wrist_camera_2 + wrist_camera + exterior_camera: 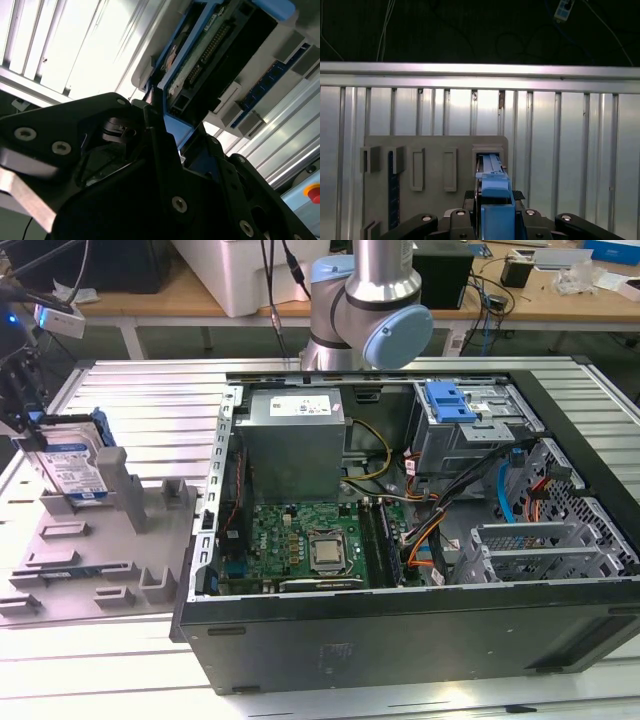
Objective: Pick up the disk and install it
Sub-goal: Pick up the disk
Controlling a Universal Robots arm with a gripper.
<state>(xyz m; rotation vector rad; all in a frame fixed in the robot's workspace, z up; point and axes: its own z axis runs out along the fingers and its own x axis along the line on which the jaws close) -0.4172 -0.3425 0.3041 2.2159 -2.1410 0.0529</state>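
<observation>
Disk (75,465) stands on edge in the grey holder (90,565) at the exterior view's left, the gripper (495,217) clamped on its blue bracket; a straight, untilted pull should keep it from binding in the slot.

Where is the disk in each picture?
Exterior view: disk stands on edge in the grey holder, at that view's left.
Second wrist view: disk slants just beyond the gripper.
First wrist view: its blue edge runs from gripper to holder slot.
Shared landmark: the grey holder.
</observation>
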